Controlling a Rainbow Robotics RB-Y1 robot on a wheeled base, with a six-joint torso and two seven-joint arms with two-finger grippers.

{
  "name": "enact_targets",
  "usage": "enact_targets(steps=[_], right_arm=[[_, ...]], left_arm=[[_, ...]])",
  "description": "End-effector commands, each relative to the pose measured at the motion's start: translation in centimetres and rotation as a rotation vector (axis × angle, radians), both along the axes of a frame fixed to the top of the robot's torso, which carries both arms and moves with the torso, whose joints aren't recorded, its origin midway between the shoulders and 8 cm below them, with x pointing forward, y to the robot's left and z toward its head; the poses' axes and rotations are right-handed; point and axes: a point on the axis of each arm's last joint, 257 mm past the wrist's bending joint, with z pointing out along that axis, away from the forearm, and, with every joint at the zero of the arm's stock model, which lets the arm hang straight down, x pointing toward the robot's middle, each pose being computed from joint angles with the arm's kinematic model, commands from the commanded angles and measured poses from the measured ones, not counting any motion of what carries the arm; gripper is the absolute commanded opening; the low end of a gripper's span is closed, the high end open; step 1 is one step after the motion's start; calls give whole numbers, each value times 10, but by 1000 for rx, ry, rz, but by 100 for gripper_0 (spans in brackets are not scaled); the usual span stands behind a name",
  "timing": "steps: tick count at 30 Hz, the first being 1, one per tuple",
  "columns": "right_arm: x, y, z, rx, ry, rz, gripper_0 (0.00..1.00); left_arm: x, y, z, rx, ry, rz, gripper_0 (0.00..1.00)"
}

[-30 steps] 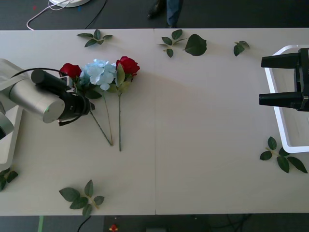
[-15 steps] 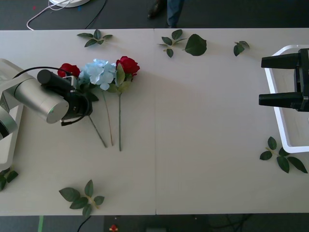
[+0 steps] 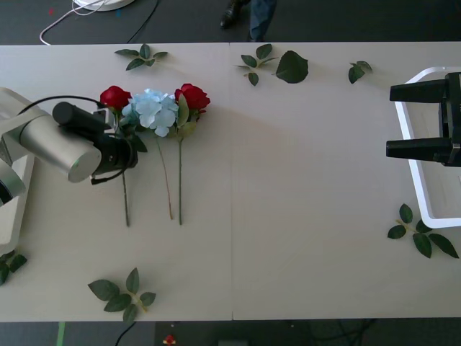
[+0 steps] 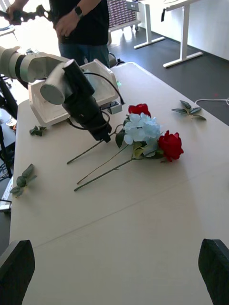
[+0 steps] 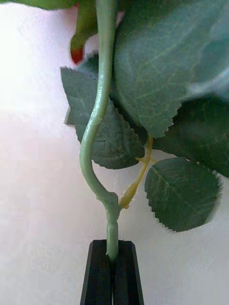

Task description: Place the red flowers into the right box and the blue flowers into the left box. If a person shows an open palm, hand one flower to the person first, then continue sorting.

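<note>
Pale table (image 3: pixel 302 187), scattered leaf sprigs (image 3: pixel 122 294). Left pincer (image 5: pixel 112 267) clamped on red rose (image 3: pixel 115 96) stem beside blue hydrangea (image 3: pixel 153 111). Right pincer (image 3: pixel 410 120) wide over white box (image 3: pixel 425 209).

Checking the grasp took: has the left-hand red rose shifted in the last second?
Yes. Held in the left pincer, the left-hand red rose swung its stem away from the blue flower's stem, now roughly parallel.

You see three flowers side by side on the table's (image 3: pixel 288 216) left half: left rose (image 3: pixel 115 96), hydrangea (image 3: pixel 153 110) in the middle, right rose (image 3: pixel 191 96); the right box (image 3: pixel 418 180) sits at the right edge.
</note>
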Motion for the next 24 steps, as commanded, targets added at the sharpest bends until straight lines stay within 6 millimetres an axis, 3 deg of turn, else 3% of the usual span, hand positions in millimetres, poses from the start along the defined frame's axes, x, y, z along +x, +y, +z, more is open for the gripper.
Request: enact_targets(steps=[1, 4, 6, 7, 11, 14, 16, 24], right_arm=[[-5, -3, 6, -33, -11, 4, 100], [-5, -3, 6, -33, -11, 4, 100], [-5, -3, 6, -33, -11, 4, 100], [-5, -3, 6, -33, -11, 4, 100], [-5, -3, 6, -33, -11, 4, 100], [-5, -3, 6, -33, -11, 4, 100], [-5, -3, 6, -33, -11, 4, 100], [-5, -3, 6, -33, -11, 4, 100]], left_arm=[[34, 30, 105, 54, -117, -14, 0], [32, 39, 164, 42, -141, -5, 0], [24, 45, 199, 44, -151, -12, 0], [15, 51, 227, 51, -160, -21, 0], [-13, 58, 284, 49, -192, -59, 0], [-30, 50, 305, 18, -202, -131, 0], [-37, 30, 310, -3, -207, -220, 0], [-44, -102, 355, -219, -453, -575, 0]])
